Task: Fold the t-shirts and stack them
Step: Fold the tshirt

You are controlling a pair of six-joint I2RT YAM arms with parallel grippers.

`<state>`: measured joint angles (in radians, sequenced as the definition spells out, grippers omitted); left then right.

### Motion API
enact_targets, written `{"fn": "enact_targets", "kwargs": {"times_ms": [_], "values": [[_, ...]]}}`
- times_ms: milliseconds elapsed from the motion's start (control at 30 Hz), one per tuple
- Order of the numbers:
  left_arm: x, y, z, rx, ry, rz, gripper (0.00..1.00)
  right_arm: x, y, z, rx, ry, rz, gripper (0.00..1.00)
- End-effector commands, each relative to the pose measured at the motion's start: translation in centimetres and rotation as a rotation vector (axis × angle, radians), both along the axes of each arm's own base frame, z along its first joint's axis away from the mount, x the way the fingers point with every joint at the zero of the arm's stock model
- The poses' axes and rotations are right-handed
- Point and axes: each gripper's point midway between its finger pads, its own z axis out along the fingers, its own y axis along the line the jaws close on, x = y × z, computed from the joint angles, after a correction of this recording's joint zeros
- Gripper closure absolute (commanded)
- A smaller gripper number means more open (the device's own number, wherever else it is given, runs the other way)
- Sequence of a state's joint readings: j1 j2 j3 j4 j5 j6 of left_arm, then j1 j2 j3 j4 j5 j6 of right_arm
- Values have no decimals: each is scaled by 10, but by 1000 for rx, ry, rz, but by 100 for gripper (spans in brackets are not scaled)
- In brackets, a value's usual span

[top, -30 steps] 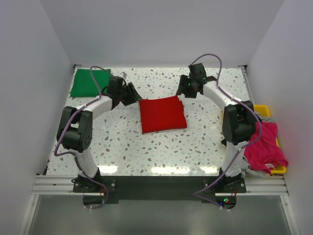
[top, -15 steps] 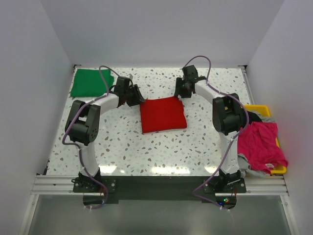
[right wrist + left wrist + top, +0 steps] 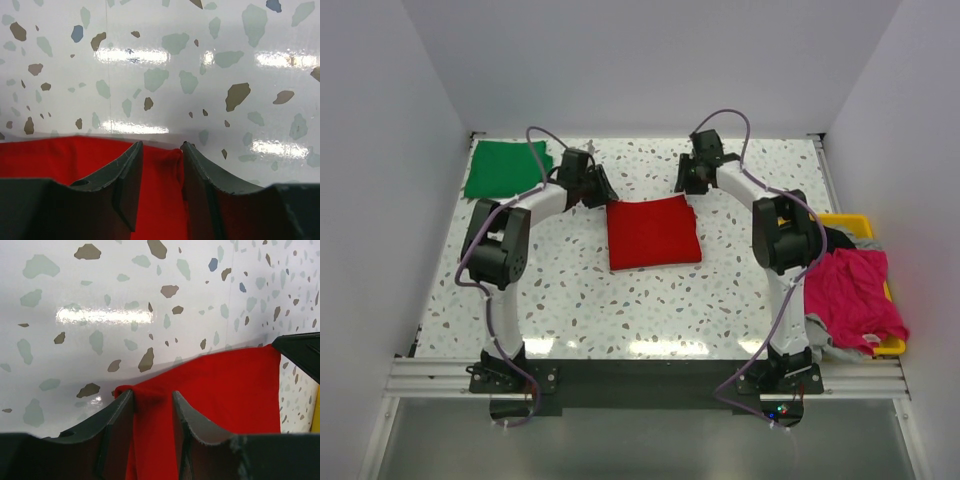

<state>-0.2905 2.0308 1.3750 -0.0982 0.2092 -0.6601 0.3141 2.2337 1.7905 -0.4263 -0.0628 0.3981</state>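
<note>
A folded red t-shirt (image 3: 653,232) lies flat mid-table. A folded green t-shirt (image 3: 503,168) rests at the far left corner. My left gripper (image 3: 603,192) is at the red shirt's far left corner. In the left wrist view its jaws (image 3: 152,395) straddle that corner of red cloth (image 3: 225,385), partly closed, and the cloth bunches against the left finger. My right gripper (image 3: 688,185) is at the far right corner. Its jaws (image 3: 161,146) likewise straddle red cloth (image 3: 50,155), which wrinkles against the right finger. A gap still shows between both pairs of fingers.
A yellow tray (image 3: 860,222) sits off the table's right edge with a magenta garment (image 3: 855,295) draped over it and grey cloth (image 3: 820,342) beneath. White walls enclose the table on three sides.
Both grippers have come down onto the red shirt's far corners, and both pairs of jaws have narrowed around the cloth. The shirt's corners have begun to bunch.
</note>
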Motion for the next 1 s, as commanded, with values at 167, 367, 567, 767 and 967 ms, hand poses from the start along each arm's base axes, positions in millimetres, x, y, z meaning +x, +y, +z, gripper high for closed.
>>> {"fn": "enact_targets", "kwargs": {"times_ms": [167,367,567,767,967], "values": [[8,-3,0,18,-17,-11,67,9,3,1,-8,-14,-10,62],[7,-7,-2,9,-10,-13,81,7,3,2,1,-9,-12,76],[6,-8,9,7,-31,-13,96,3,-1,23,7,-40,-27,100],[3,-5,36,2,-85,-4,99,-8,-10,64,-2,-106,-46,100],[-2,-8,62,3,-137,-5,99,-26,-24,92,-11,-158,-77,100]]}}
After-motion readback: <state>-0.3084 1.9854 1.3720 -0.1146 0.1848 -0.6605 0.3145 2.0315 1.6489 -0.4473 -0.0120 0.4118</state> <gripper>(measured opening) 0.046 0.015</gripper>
